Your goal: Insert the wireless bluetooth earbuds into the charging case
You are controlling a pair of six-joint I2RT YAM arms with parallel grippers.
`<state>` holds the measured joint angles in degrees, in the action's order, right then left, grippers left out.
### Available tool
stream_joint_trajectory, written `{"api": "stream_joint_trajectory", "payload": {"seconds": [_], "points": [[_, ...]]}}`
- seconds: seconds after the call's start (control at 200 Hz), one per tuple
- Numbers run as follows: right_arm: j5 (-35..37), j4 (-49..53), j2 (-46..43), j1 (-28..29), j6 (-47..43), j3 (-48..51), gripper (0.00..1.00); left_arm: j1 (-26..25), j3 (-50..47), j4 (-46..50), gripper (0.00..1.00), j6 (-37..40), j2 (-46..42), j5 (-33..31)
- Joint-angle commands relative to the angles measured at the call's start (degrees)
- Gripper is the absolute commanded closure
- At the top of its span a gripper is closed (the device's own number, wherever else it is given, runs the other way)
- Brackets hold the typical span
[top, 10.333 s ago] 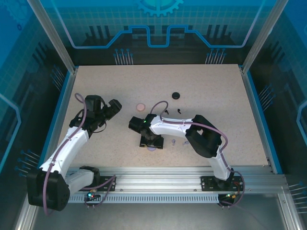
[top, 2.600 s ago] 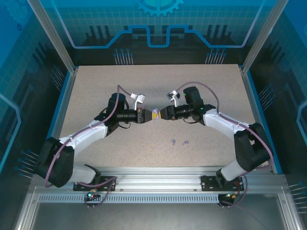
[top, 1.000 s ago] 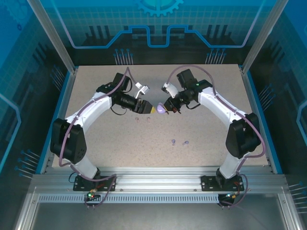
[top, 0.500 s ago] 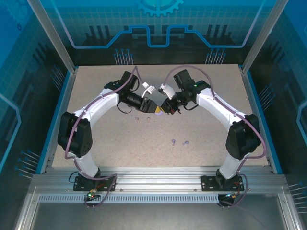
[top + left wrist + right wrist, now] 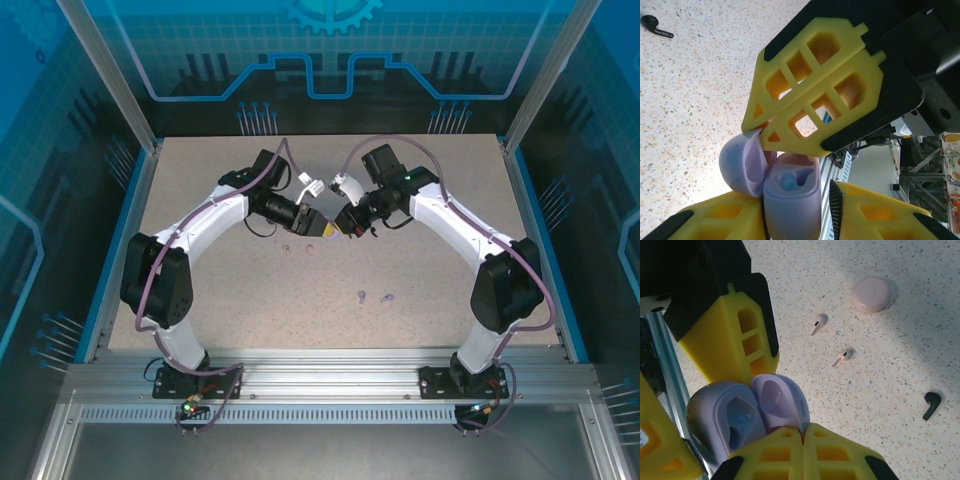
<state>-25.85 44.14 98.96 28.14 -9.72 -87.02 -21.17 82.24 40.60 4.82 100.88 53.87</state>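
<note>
A lilac charging case (image 5: 790, 200) is held above the table, its body clamped in my left gripper (image 5: 316, 226). Its lid (image 5: 780, 400) stands open, and both wells look empty. My right gripper (image 5: 804, 432) is shut with its fingertips pinched on the lid's rim; its yellow fingers (image 5: 815, 100) cross the left wrist view. Two lilac earbuds (image 5: 362, 296) lie on the table in front of the grippers. Two pale pink earbuds (image 5: 817, 324) lie below the case, and one black earbud (image 5: 931, 405) lies off to the side.
A closed pink round case (image 5: 871, 293) sits on the speckled table (image 5: 200, 290) beyond the pink earbuds. Both arms arch inward and meet mid-table. Blue walls and metal rails border the table.
Over the last second the left gripper moved slightly toward the right one with the case between them. In the last half second nothing visibly moved.
</note>
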Motion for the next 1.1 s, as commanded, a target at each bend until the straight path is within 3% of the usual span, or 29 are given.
{"api": "stream_joint_trajectory", "payload": {"seconds": [0.0,0.185,0.31,0.39,0.465,0.515,0.565,0.625,0.79,0.971,1.096], "points": [[-1.0,0.6,-0.8,1.0,0.4,-1.8,1.0,-0.4,-1.2,-1.3,0.66,-0.1,-0.2,3.1],[-1.0,0.5,-0.8,1.1,0.4,-1.8,1.0,-0.4,-1.9,-2.9,0.74,-1.1,-0.2,3.5],[-1.0,0.2,-0.9,1.1,0.7,-1.6,1.0,-0.4,-2.5,-4.6,0.86,-2.2,-0.2,3.6],[-0.2,-0.3,-1.1,1.0,1.5,-1.4,1.0,-0.4,-3.5,-6.4,1.0,-3.0,-0.7,3.5],[1.4,-1.1,-1.3,0.2,3.7,-1.5,1.0,-0.4,-5.2,-8.9,1.0,-4.4,-1.8,3.0],[2.6,-1.5,-1.5,-0.7,5.8,-1.7,0.86,-0.5,-6.7,-11.0,1.0,-5.3,-2.9,2.1],[2.7,-1.4,-2.0,-2.0,7.7,-1.8,0.81,-0.3,-8.3,-12.9,1.0,-6.2,-4.2,0.8],[1.5,-2.0,-3.6,-3.9,10.4,-1.2,0.68,-0.1,-10.6,-15.7,1.0,-7.5,-6.2,-1.0],[0.0,-3.8,-10.2,-7.6,18.6,4.9,0.44,1.0,-18.6,-25.5,1.0,-12.5,-13.4,-7.4],[4.8,-2.6,-13.5,-6.5,28.7,12.8,0.41,1.0,-27.4,-38.4,1.0,-18.0,-21.8,-16.9],[13.7,-1.2,-13.8,-1.8,36.8,17.6,0.4,0.0,-32.8,-46.4,1.0,-19.8,-27.8,-26.3]]}}
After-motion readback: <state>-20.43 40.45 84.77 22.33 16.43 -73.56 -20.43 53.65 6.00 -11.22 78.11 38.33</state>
